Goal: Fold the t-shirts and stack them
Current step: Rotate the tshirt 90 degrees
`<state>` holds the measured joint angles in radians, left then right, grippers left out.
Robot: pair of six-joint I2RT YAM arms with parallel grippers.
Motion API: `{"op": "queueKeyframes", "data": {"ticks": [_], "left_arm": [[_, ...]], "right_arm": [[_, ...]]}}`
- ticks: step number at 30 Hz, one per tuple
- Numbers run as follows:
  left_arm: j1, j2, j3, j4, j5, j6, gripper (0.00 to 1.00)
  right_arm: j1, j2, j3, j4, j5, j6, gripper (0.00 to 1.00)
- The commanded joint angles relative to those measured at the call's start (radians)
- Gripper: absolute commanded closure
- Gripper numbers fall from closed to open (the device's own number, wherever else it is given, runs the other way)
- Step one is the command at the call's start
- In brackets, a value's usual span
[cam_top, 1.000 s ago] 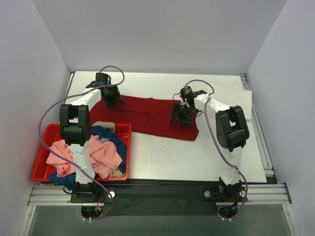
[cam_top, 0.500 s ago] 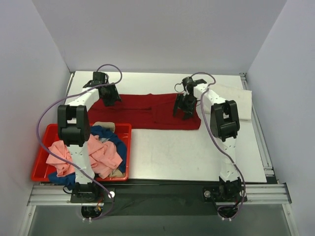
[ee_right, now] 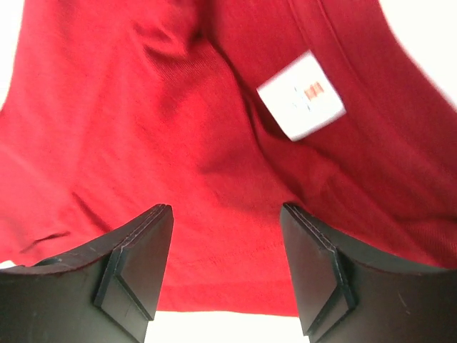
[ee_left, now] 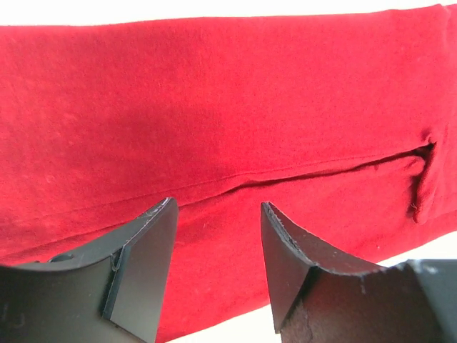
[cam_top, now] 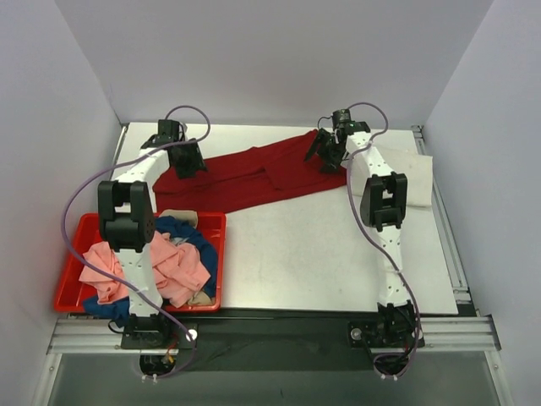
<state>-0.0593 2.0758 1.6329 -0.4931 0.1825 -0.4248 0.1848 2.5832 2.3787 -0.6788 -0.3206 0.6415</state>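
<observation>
Dark red t-shirt point(cam_top: 254, 178) lies spread out in a long strip on the surface point(cam_top: 321, 254), close to the far edge. Its left end is near the far left corner. Its right end slants up toward the far edge, a little right of the middle.

The left claw point(cam_top: 190, 162) is over the left end of this shirt. In the left wrist view, the left claw point(ee_left: 216, 214) has its two fingers apart. Flat red cloth shows in the gap, with a long seam line across it. Nothing is pinched there.

The right claw point(cam_top: 325, 152) is over the right end of the shirt. In the right wrist view, the right claw point(ee_right: 226, 214) is wide too. Red cloth fills the gap, and no fold is caught between the fingers. A small white tag point(ee_right: 301, 94) sits on the cloth just past the fingers. I cannot tell if the tips of either claw touch the cloth.

A red bin point(cam_top: 84, 233) sits at the near left corner. In it lie a pink t-shirt point(cam_top: 173, 262), a blue t-shirt point(cam_top: 190, 233) and a beige t-shirt point(cam_top: 177, 216), all in a messy heap.

A white t-shirt point(cam_top: 416, 182) lies flat by the right edge, near the far right corner.
</observation>
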Motion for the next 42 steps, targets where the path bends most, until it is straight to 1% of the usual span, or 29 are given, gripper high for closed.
{"op": "queueKeyframes", "data": {"ticks": [1,4,6,7,8,11,12,14,16,20,26,32,36,42], "left_arm": [[0.016,0.01,0.053,0.007,-0.012,0.031,0.4],[0.015,0.026,0.053,-0.002,-0.018,0.029,0.4],[0.012,0.03,0.039,0.002,-0.021,0.026,0.4],[0.01,0.033,0.035,0.002,-0.026,0.026,0.4],[0.01,0.035,0.03,0.002,-0.031,0.02,0.4],[0.012,0.036,0.007,0.004,-0.038,0.011,0.4],[0.012,0.036,-0.008,0.007,-0.038,0.005,0.4],[0.012,0.036,-0.025,0.025,-0.038,-0.009,0.4],[0.009,0.041,-0.045,0.034,-0.038,-0.015,0.4],[0.0,0.061,-0.054,0.041,-0.038,-0.019,0.4],[-0.028,0.078,-0.074,0.034,-0.041,-0.028,0.4],[-0.094,0.07,-0.111,0.03,-0.034,-0.057,0.4],[-0.144,0.075,-0.113,0.028,-0.014,-0.094,0.4],[-0.212,0.086,-0.09,0.025,0.032,-0.179,0.4]], "right_arm": [[-0.004,-0.052,-0.038,0.12,-0.125,-0.002,0.37],[-0.004,-0.109,-0.062,0.148,-0.158,-0.025,0.36],[-0.002,-0.152,-0.125,0.165,-0.163,-0.029,0.36],[-0.004,-0.202,-0.153,0.174,-0.163,-0.032,0.36],[-0.001,-0.228,-0.229,0.185,-0.169,-0.034,0.36],[0.018,-0.322,-0.335,0.217,-0.167,-0.051,0.36],[0.033,-0.337,-0.386,0.22,-0.163,-0.058,0.36],[0.047,-0.365,-0.426,0.222,-0.15,-0.071,0.36],[0.062,-0.357,-0.46,0.222,-0.118,-0.075,0.36],[0.061,-0.302,-0.457,0.209,-0.026,-0.071,0.37],[0.053,-0.235,-0.405,0.162,0.08,-0.031,0.37],[0.051,-0.155,-0.32,0.047,0.195,0.015,0.38],[0.044,-0.14,-0.297,0.03,0.244,0.033,0.38],[0.027,-0.083,-0.202,-0.007,0.245,0.029,0.38]]}}
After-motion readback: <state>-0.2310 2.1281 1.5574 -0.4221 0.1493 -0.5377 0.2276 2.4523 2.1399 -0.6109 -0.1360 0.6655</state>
